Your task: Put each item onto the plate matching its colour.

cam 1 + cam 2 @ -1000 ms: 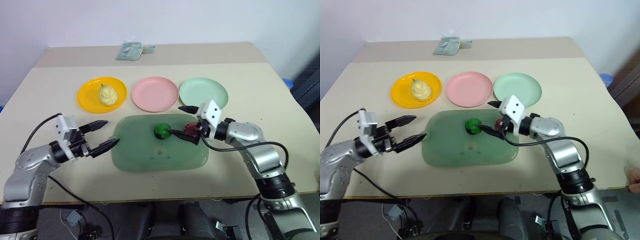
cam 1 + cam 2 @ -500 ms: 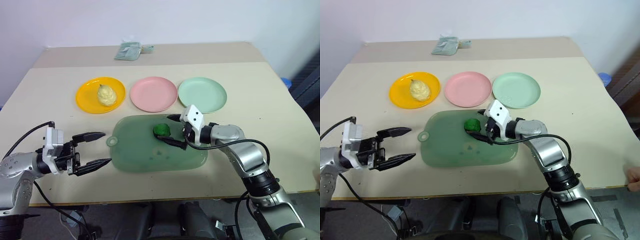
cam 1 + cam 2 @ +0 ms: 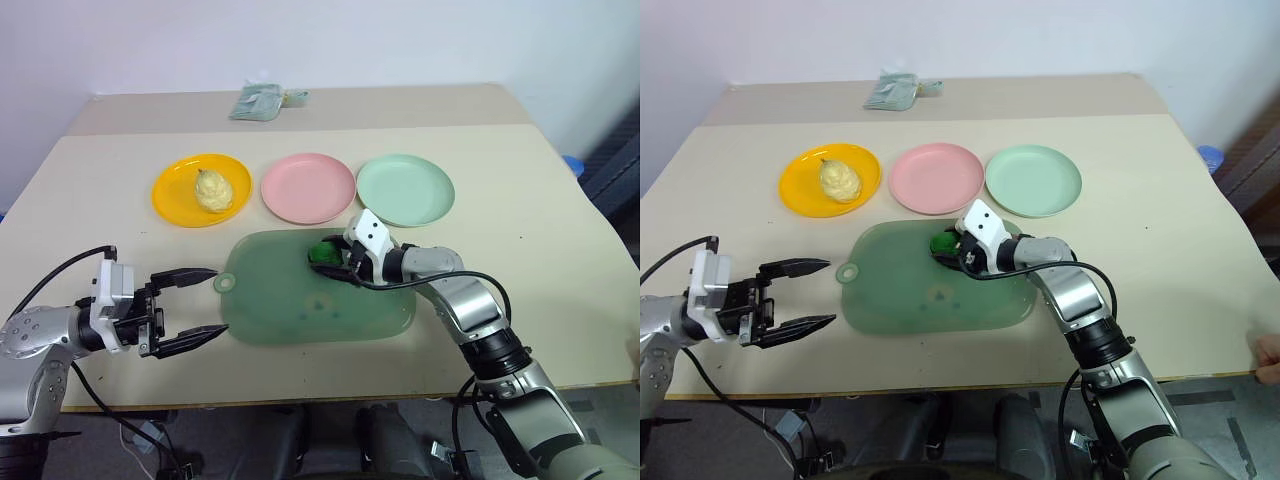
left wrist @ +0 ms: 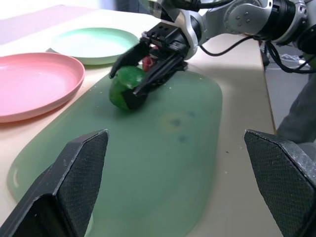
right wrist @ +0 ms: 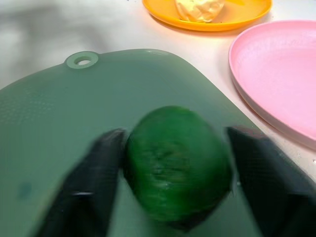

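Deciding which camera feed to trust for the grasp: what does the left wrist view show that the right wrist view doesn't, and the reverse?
Left wrist view alone: the mint green plate, a bit of the maroon-pink item behind the right gripper, and that gripper's arm. Right wrist view alone: the orange-yellow plate with the pale yellow item, and the tray's hanging hole. Shared: the dark green item between the right gripper's fingers, the green tray and the pink plate.

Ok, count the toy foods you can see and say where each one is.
3. The yellow bumpy one lies on the orange-yellow plate. The dark green one sits on the green tray between the right gripper fingers. The maroon one peeks from behind them.
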Robot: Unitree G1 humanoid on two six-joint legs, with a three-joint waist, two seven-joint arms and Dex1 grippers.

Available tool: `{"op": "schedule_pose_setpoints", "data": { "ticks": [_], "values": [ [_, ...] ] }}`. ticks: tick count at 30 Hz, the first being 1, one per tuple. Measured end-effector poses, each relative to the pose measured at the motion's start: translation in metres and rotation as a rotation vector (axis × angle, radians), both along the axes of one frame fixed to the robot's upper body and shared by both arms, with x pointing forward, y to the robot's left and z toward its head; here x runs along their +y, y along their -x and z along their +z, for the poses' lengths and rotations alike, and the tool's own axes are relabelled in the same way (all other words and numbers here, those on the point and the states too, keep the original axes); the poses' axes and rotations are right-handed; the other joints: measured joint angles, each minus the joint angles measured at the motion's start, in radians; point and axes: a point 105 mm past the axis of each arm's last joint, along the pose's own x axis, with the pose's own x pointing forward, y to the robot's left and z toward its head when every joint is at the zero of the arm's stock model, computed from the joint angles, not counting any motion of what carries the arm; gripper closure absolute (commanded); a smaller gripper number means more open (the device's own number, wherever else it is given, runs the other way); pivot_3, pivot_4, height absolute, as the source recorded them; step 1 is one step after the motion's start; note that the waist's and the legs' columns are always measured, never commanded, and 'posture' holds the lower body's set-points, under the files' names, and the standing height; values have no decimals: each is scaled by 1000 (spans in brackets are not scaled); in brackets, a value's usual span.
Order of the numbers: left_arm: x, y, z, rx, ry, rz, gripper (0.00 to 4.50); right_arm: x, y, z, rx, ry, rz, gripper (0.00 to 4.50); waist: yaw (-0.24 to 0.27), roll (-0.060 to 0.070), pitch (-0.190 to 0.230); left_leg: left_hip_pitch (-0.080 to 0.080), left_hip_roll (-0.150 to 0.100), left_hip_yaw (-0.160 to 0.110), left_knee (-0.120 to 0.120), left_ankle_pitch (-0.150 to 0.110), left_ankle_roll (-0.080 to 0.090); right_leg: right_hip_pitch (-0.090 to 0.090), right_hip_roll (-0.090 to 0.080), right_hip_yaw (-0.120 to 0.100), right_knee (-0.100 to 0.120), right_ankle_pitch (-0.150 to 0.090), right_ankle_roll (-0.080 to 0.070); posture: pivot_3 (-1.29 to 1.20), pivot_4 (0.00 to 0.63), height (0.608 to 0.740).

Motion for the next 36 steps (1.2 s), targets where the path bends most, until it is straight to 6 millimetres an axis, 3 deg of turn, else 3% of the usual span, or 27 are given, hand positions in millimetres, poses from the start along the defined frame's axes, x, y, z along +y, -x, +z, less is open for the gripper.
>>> {"op": "schedule_pose_setpoints", "data": {
  "ticks": [2,8,11,12,16,18,20,24,29,33,36],
  "values": [
    [-4,0,1,-6,1,-7,0,0,0,0,-3,0,1,3245,0,0,0,0,0,0,0,0,0,0,0,0,0,0,0,0,150,740],
    [-8,-1,-2,2,23,18,0,-3,-1,2,-18,8,-1,3245,0,0,0,0,0,0,0,0,0,0,0,0,0,0,0,0,150,740],
    [-11,-3,-1,-6,43,39,0,-6,-2,13,-29,-25,-15,3245,0,0,0,0,0,0,0,0,0,0,0,0,0,0,0,0,150,740],
    [-13,-4,-1,-4,57,54,0,-7,-7,24,-39,-54,-36,3245,0,1,1,0,0,0,0,0,0,0,0,0,0,0,0,0,150,740],
    [-19,-11,-1,4,110,108,0,-30,-42,106,-238,-172,-184,3245,-1,3,2,0,1,0,0,0,-1,-1,1,0,1,1,-1,0,150,740],
    [-23,-13,0,0,132,126,0,-44,-59,120,-287,-188,-256,3245,1,1,0,1,0,1,0,0,-1,0,1,0,0,1,-1,0,150,740],
    [-30,-18,1,-5,159,146,0,-61,-81,115,-286,-203,-338,3245,2,1,0,1,0,1,0,0,0,1,0,0,0,1,-1,0,150,740],
    [-40,-25,3,-12,166,187,0,-89,-112,86,-243,-190,-466,3245,-7,2,1,0,0,2,-1,1,-1,1,0,1,1,1,-1,0,150,740],
    [-52,-26,14,-51,189,197,0,-108,-129,69,-210,-157,-589,3245,-29,2,1,0,1,2,-4,2,-2,1,0,1,1,0,-1,0,150,740],
    [-54,-25,14,-55,188,203,0,-120,-131,49,-159,-130,-662,1551,-34,2,1,0,1,3,-6,3,-3,0,1,2,1,0,-1,0,150,740],
    [-52,-24,11,-43,187,216,0,-123,-130,41,-139,-116,-681,41,-34,3,1,0,1,3,-6,3,-3,0,1,2,1,0,-1,0,150,740]
  ]
}}
